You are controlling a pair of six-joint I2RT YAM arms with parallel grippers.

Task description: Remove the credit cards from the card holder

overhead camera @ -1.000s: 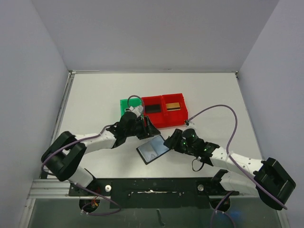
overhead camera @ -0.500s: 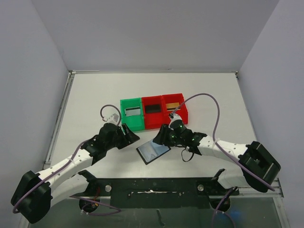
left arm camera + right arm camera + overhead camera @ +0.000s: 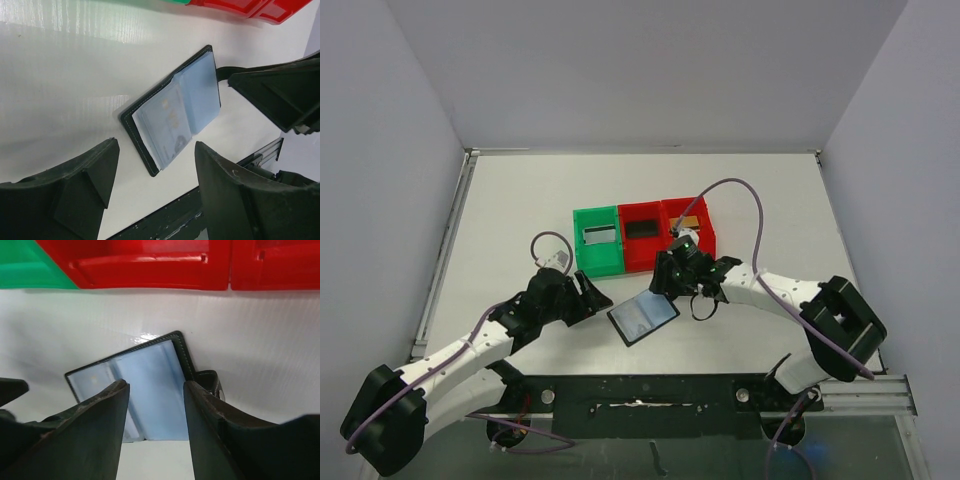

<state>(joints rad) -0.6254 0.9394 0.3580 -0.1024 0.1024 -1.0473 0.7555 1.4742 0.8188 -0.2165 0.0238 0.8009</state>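
1. Card holder (image 3: 642, 318) is lying open on the worktop (image 3: 520, 200), near the bins (image 3: 645, 260).
2. My left gripper (image 3: 156, 145) is hanging partly open beside it, gripping nothing.
3. My right gripper (image 3: 155, 385) is hovering, spread and empty, over its strap edge.

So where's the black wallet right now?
In the top view the card holder lies open on the table between the left gripper and right gripper, nearer than the bins.
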